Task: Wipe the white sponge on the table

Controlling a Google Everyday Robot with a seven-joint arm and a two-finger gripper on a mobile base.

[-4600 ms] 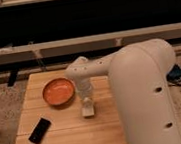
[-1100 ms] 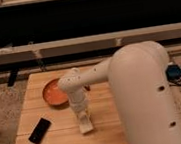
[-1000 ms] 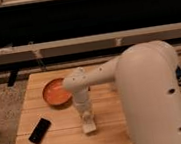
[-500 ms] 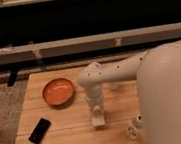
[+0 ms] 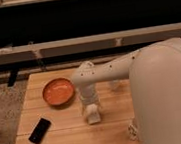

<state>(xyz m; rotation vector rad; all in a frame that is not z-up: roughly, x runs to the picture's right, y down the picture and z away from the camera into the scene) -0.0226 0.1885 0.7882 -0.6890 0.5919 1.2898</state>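
Note:
The white block of my gripper is above the wooden table (image 5: 68,140), near its middle and a little toward the front. My gripper (image 5: 92,109) comes straight down from the white arm (image 5: 134,70) and is open above the tabletop. The arm reaches in from the right, and its big white shell covers the table's right end.
An orange bowl (image 5: 58,91) sits to the left of the gripper, close to it. A black phone (image 5: 39,130) lies at the front left. A small pale object (image 5: 132,130) stands at the front right, beside the arm's shell.
The gripper moved right and a little toward the front above the table, then slightly left and a little back. The bowl and phone stayed put.

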